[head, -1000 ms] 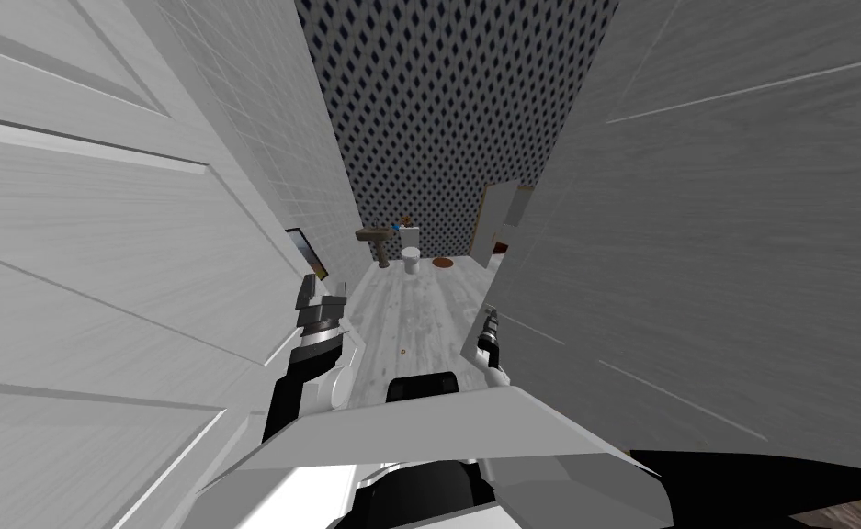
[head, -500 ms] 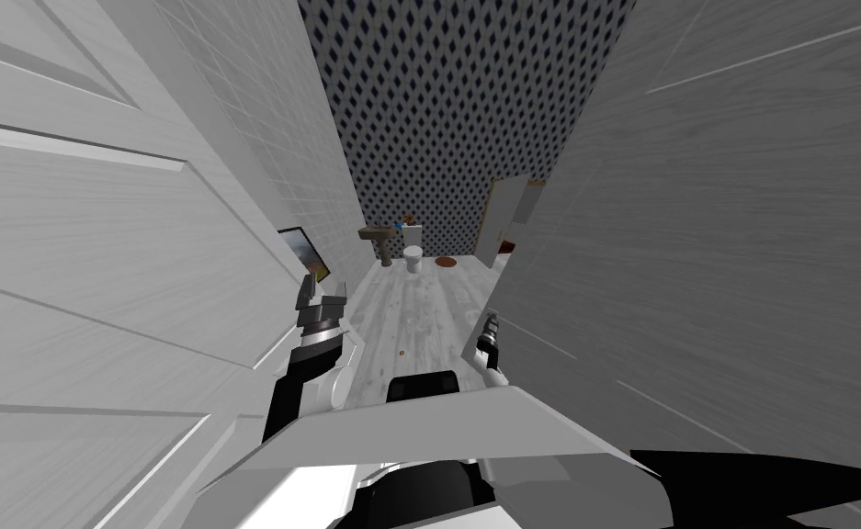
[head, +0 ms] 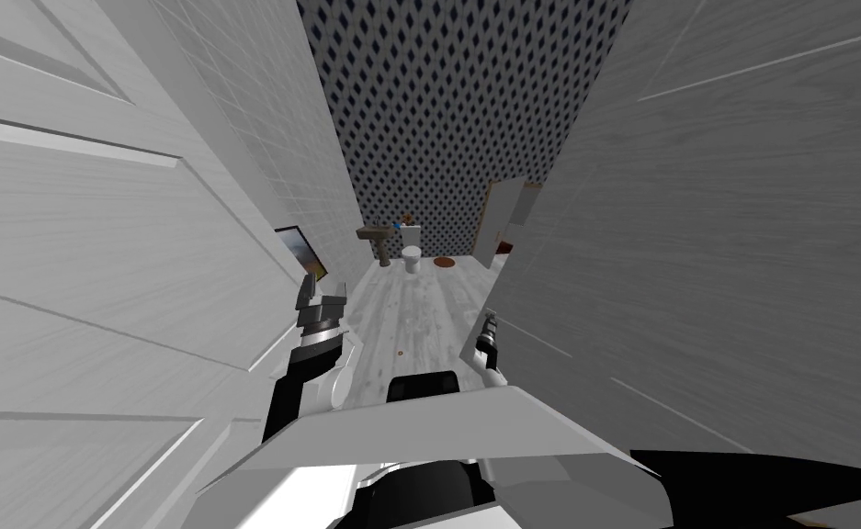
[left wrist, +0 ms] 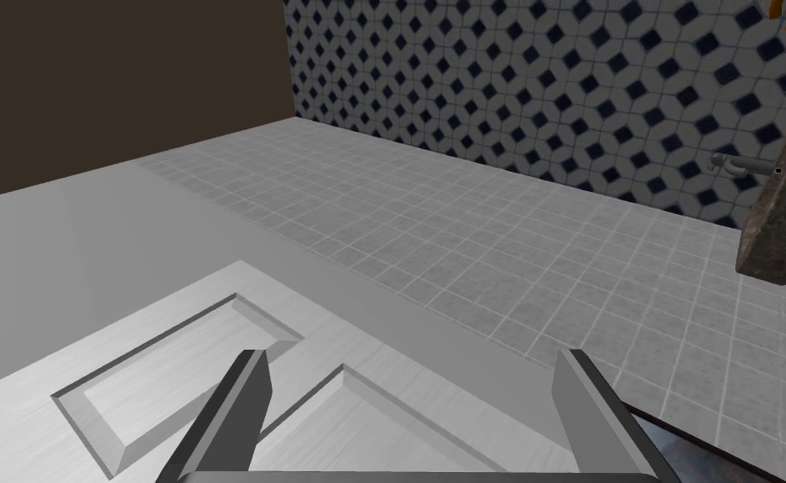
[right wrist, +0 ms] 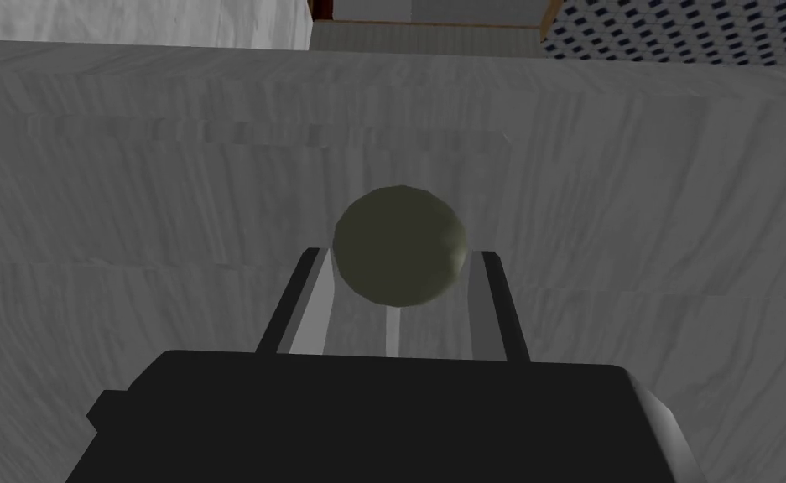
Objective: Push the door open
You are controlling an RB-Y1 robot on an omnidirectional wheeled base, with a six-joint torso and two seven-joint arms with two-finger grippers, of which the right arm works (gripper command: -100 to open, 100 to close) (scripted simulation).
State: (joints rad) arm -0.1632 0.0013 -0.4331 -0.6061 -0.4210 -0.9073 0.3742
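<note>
A grey-white door (head: 695, 275) fills the right side, its edge close to my right gripper (head: 487, 329). In the right wrist view that gripper (right wrist: 399, 256) is shut on the door's round olive-grey knob (right wrist: 401, 239), one finger pressing each side, with the door face (right wrist: 173, 184) right behind it. My left gripper (head: 322, 298) hangs open beside a white panelled door (head: 97, 275) on the left. Nothing sits between its fingers (left wrist: 412, 419).
Ahead runs a pale plank floor (head: 419, 312) with a small speck (head: 400, 352) on it. At the far patterned wall stand a toilet (head: 412, 259), a pedestal sink (head: 378, 239) and a brown mat (head: 444, 263). A framed picture (head: 301, 250) hangs on the tiled left wall.
The head view has shifted a little: the right door's panel lines sit higher and the framed picture sits further left. Both arms stay nearly where they were.
</note>
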